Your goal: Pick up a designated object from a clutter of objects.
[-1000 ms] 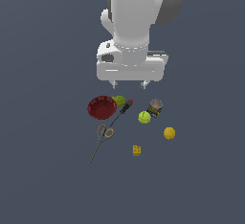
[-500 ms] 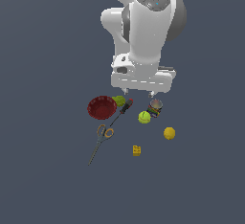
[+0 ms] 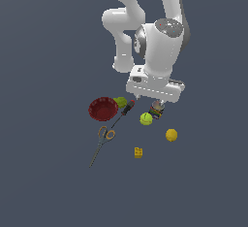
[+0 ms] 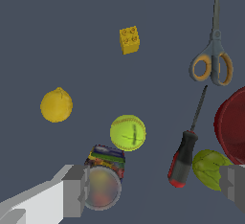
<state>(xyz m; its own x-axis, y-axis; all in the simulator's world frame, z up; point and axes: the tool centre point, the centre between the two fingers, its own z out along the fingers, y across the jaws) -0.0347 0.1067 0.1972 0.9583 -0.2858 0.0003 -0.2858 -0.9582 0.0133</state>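
Note:
The designated object, a small can [image 4: 104, 177] with a multicoloured label and a grey top, stands upright in the clutter; in the exterior view the can [image 3: 156, 111] is partly hidden behind one finger. My gripper [image 4: 153, 187] hangs open high above the clutter. One finger [image 4: 74, 189] is well above the can, and the other finger [image 4: 232, 182] is over the green fruit [image 4: 209, 168]. Nothing is held. In the exterior view the gripper [image 3: 149, 101] is still high, with the can below the finger on the picture's right.
A yellow-green ball [image 4: 128, 132] lies next to the can. Further off are a red-and-black screwdriver [image 4: 184, 158], a red bowl [image 4: 232, 125], orange-handled scissors [image 4: 213, 65], a yellow round fruit [image 4: 56, 105] and a small yellow block [image 4: 129, 39].
The arm has come down and shifted toward the exterior view's right, bringing the open gripper nearer to the can. The objects have not moved.

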